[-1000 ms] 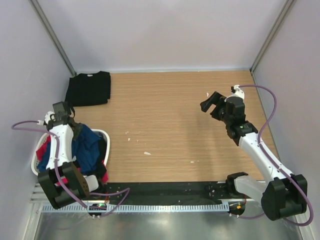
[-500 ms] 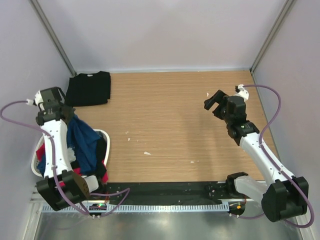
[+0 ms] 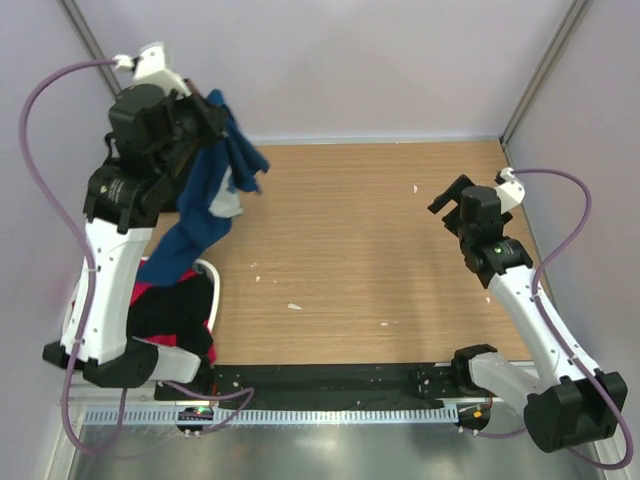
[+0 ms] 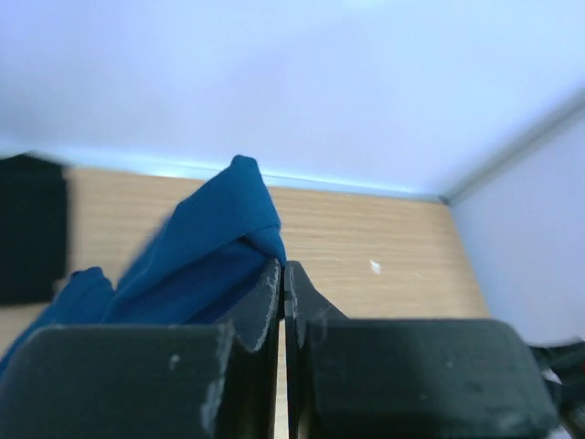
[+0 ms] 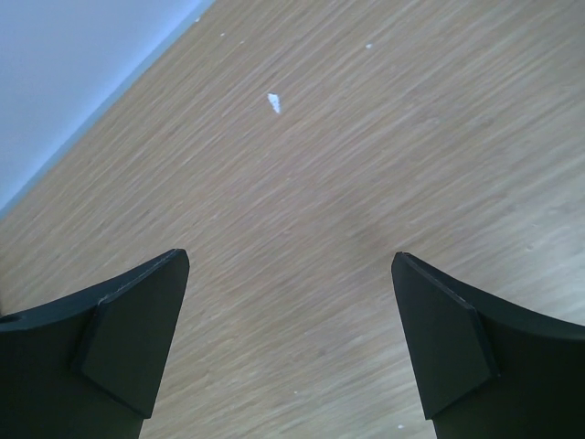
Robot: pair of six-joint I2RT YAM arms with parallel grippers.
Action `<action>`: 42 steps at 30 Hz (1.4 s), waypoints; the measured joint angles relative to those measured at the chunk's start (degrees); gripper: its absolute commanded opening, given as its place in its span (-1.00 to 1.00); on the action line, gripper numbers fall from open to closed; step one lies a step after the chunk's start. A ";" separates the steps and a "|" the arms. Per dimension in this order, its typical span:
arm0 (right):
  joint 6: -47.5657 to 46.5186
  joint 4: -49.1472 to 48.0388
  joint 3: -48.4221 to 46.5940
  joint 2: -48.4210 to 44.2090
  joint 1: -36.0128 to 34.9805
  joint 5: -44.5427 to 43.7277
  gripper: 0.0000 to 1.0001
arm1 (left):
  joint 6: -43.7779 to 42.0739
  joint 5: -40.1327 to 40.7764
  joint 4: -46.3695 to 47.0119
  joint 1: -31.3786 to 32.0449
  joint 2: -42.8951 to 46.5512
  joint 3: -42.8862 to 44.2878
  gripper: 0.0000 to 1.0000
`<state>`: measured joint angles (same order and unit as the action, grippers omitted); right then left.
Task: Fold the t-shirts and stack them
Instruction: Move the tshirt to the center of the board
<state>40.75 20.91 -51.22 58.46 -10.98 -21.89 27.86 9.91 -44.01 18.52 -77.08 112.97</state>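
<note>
Left claw (image 3: 210,108), pinched tight on the navy t-shirt (image 3: 195,205), holds it high. The cloth hangs below the claw toward the basket (image 3: 209,272), where red and black shirts (image 3: 170,315) wait. One black t-shirt (image 4: 27,229) lies flat below-left, seemingly done. Right claw (image 5: 291,265) gapes wide, empty, above bare desk (image 5: 366,137). Most of the folding appears undone.

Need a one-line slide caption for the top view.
Left gripper, jaws shut, holds the navy t-shirt dangling over the basket; right gripper hangs, jaws open.
</note>
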 measured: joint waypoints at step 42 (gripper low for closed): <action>-9.07 0.50 2.75 14.93 -20.28 18.80 0.93 | 4.70 -2.95 1.14 24.33 -8.28 -43.25 0.97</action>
<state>31.68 21.41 -48.47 73.38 -31.27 -3.09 32.56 6.96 -42.87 42.85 -85.36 69.71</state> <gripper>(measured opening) 0.986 0.987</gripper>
